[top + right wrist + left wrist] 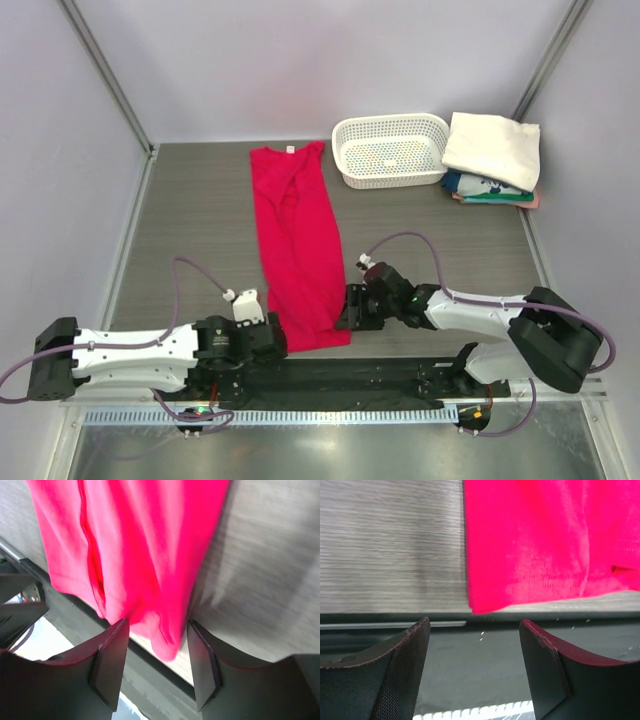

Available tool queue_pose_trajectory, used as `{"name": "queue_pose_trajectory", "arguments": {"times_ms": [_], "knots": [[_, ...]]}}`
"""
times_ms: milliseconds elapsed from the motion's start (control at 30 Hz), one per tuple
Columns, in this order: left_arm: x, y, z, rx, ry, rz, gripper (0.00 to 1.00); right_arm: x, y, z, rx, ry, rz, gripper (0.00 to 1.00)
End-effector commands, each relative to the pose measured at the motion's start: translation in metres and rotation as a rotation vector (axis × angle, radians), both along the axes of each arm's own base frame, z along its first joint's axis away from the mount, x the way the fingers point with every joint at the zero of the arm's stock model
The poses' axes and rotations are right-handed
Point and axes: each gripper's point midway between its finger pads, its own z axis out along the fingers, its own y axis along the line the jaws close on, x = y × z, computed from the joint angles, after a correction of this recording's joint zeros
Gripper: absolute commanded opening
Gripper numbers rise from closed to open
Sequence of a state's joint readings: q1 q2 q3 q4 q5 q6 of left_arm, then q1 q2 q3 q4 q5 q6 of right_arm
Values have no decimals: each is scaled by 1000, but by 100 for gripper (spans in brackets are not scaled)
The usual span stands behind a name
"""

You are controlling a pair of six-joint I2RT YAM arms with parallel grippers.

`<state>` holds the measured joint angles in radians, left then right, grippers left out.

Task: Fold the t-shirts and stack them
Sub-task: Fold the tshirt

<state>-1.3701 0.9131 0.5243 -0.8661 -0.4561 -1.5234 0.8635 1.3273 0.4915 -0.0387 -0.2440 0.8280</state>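
We judge the job well begun but not finished. At the far right of the table (200, 220) a stack is already made: a cream-white t-shirt (492, 148) on top, a teal printed one (485, 188) under it, and a pink edge (533, 200) at the bottom, just beside the white basket (392, 178).

The red t-shirt (298, 240) lies in the middle as a long strip, folded lengthwise, with its collar far and its hem at the near edge. It has yet to be folded crosswise and stacked.

The left gripper (475, 625) gapes just short of the hem's left corner, holding nothing. The right gripper (157, 624) is spread around the right corner without pinching it.

We read no writing. A small white collar tag (290, 149) is too small to make out.
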Motion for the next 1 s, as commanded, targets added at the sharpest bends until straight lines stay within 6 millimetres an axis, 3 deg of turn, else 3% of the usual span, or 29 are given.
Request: {"name": "queue_pose_trajectory", "arguments": {"times_ms": [0, 233, 533, 600, 700, 733, 833, 933, 967], "knots": [[12, -28, 4, -176, -37, 86, 73, -26, -24, -19, -67, 72, -10, 55], [12, -32, -14, -152, -21, 99, 69, -42, -22, -28, -41, 100, -24, 40], [18, -25, -23, -153, -52, 148, 54, -32, -15, -34, -44, 64, -42, 33], [21, -23, -22, -164, -71, 159, 50, -30, -14, -35, -45, 59, -41, 27], [24, -23, -22, -174, -93, 157, 37, -28, -12, -34, -43, 48, -38, 8], [25, -25, -20, -183, -97, 152, 22, -28, -12, -33, -41, 45, -35, 4], [23, -30, -9, -197, -93, 127, 0, -29, -13, -23, -32, 40, -37, 1], [17, -33, 9, -196, -80, 107, 0, -35, -24, -14, -71, 24, -52, 1], [15, -34, 13, -194, -78, 103, 0, -36, -24, -1, -42, 0, -55, 1]]}}
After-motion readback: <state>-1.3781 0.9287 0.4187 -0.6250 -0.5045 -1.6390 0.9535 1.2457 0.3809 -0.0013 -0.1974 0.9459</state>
